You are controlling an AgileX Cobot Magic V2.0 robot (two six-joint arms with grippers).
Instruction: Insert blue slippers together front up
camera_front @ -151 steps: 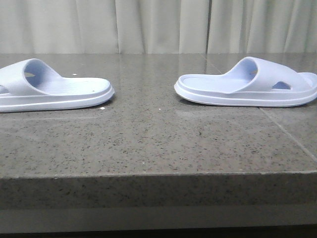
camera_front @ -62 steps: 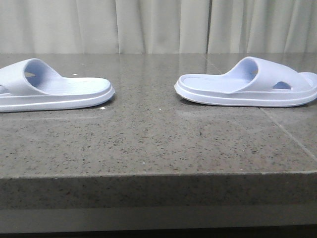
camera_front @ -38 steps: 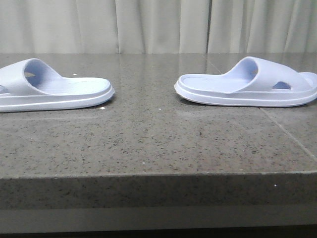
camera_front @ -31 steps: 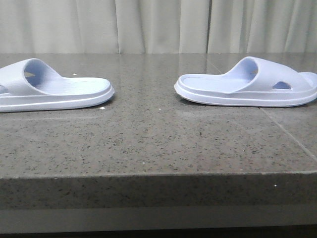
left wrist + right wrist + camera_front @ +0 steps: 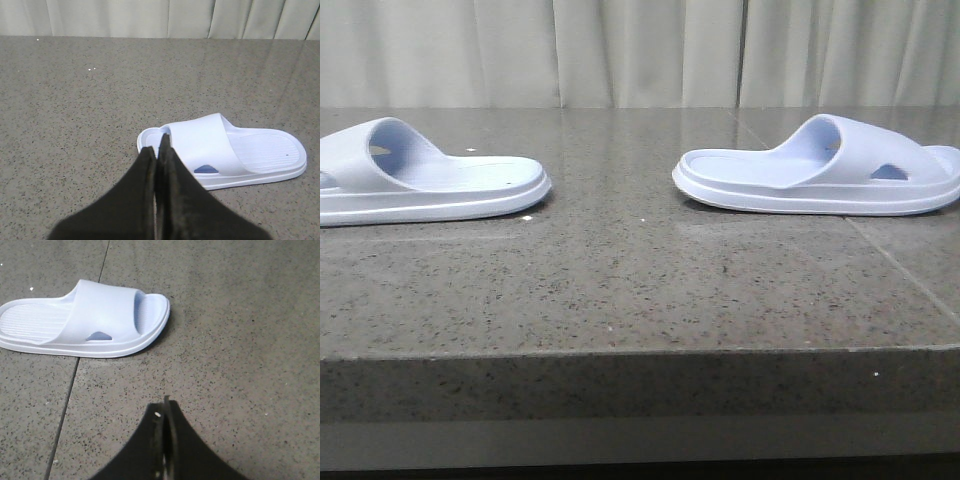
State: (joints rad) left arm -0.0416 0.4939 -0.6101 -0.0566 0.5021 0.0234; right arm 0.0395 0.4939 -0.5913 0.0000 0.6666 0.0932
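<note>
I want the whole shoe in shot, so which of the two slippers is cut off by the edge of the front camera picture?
The left slipper: its toe end runs off the picture's left edge. The right slipper shows almost fully, side cut-out included.

Left hand (image 5: 157,150) closed, empty, above counter (image 5: 75,100); blue slipper (image 5: 225,150) beyond.

- No text, label, brand, number or sign can be read in any view.
- The slippers (image 5: 817,168) show only plain moulded foam, with no legible marking on strap or sole.
</note>
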